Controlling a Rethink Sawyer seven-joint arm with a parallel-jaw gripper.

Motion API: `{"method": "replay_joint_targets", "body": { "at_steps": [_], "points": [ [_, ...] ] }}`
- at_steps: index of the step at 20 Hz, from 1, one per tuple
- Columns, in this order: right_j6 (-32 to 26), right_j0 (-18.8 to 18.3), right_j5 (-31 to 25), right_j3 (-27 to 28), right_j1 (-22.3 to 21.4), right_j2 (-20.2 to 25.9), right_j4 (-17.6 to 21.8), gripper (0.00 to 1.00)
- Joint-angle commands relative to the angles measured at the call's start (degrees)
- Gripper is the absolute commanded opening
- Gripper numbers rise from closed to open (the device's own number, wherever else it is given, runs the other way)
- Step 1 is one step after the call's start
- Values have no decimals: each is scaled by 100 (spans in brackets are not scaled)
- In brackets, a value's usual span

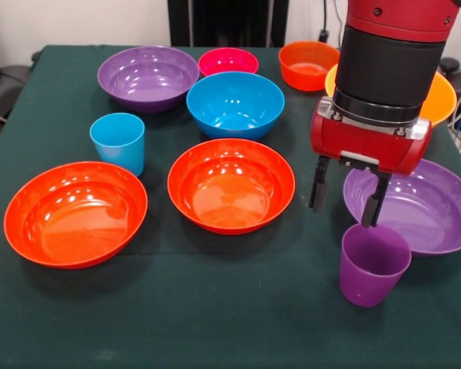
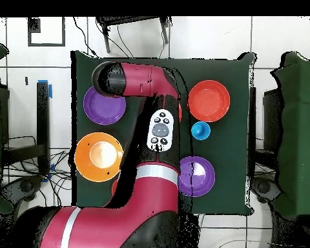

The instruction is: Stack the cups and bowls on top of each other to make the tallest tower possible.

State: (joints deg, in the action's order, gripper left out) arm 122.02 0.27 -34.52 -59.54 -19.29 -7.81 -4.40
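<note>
Nothing is stacked yet. Lower right of the frame, my end effector (image 1: pixel 348 201) hangs with its fingers spread, gripping nothing, one tip over the rim of the small glossy purple plastic cup (image 1: pixel 373 264) on the green counter (image 1: pixel 215 315). Left of centre stands the light blue plastic cup (image 1: pixel 118 141); round bowls lie farther back.

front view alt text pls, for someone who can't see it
A red and black robot arm's gripper hangs open just above a purple cup on a dark green table. Orange-red, purple, blue, pink and orange bowls and a light blue cup stand separately, nothing stacked.
</note>
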Motion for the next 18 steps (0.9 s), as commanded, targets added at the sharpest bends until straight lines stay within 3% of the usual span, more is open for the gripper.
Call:
{"method": "replay_joint_targets", "body": {
  "at_steps": [1, 18],
  "points": [
    [404, -45, 387, -633, 193, 318, 231, 100],
    [728, 94, 956, -644, 406, 243, 97, 100]
  ]
}}
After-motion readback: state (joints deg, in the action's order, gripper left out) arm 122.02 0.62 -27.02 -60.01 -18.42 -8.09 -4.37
